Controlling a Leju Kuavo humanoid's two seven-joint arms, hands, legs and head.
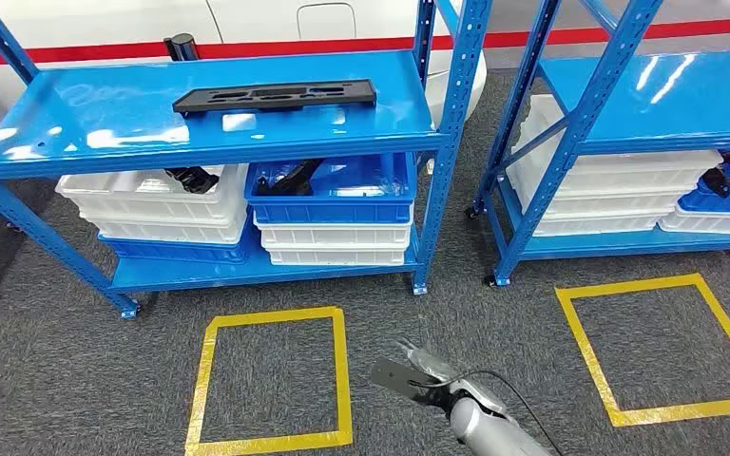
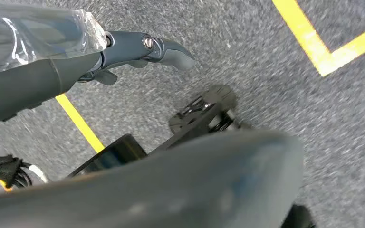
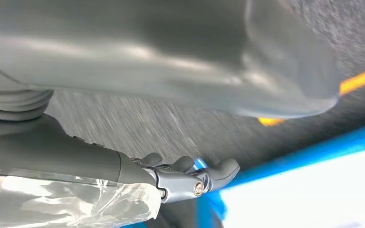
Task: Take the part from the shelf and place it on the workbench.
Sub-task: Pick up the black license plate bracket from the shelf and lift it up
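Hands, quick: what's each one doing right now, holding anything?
Left hand: holds nothing, fingers extended over the carpet, open.
Right hand: holds nothing, fingers spread, open, low in front of the shelf.

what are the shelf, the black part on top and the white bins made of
Shelf: looks like painted steel, glossy blue with light glare and perforated posts. Part: probably moulded plastic, matte black with cut-out recesses, though the look leaves it open. White bins: likely plastic, smooth, slightly shiny, stacked.

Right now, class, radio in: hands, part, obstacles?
Right hand open, low over carpet. Left hand holds nothing. Black part untouched on shelf top. Path looks clear.
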